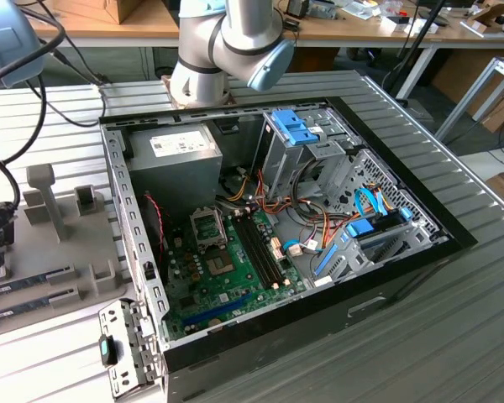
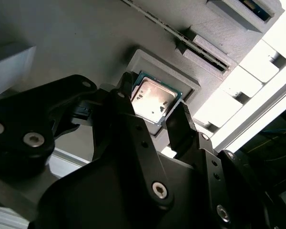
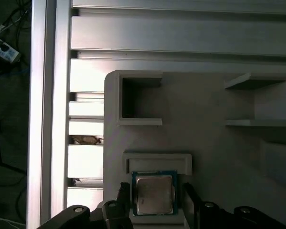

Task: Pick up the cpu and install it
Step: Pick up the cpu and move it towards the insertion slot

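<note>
Black claw (image 2: 153,97) pts straight down, open, fingers (image 2: 181,126) straddling cpu (image 3: 154,193) in grey holder (image 3: 157,160), nothing gripped.

Open computer case (image 1: 260,336) lies beside grey tray (image 1: 67,249).

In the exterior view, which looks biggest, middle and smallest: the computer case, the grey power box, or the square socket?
Largest: computer case.
Then: grey power box.
Smallest: square socket.
</note>
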`<state>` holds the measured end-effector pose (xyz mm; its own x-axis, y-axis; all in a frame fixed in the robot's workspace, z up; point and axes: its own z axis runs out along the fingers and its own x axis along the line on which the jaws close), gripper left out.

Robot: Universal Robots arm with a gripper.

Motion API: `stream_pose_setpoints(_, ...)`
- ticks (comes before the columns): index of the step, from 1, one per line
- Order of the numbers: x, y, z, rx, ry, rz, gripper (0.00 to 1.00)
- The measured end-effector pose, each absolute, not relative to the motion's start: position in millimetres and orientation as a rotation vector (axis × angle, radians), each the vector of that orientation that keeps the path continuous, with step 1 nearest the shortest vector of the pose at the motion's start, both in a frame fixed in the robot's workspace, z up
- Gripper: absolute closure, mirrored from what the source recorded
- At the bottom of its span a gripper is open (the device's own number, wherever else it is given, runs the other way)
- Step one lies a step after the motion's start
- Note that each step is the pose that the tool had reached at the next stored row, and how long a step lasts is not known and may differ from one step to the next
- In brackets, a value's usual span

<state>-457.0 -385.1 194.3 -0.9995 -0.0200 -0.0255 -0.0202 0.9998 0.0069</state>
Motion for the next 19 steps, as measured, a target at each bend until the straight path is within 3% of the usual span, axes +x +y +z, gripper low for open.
stream_pose_setpoints(11,-457.0,-384.7,191.4,-0.032,3.116,0.005,0.44)
stream_pose_setpoints(13,-457.0,-384.7,191.4,-0.032,3.116,0.005,0.52)
stream_pose_setpoints(19,-457.0,-384.7,191.2,-0.032,3.116,0.005,0.53)
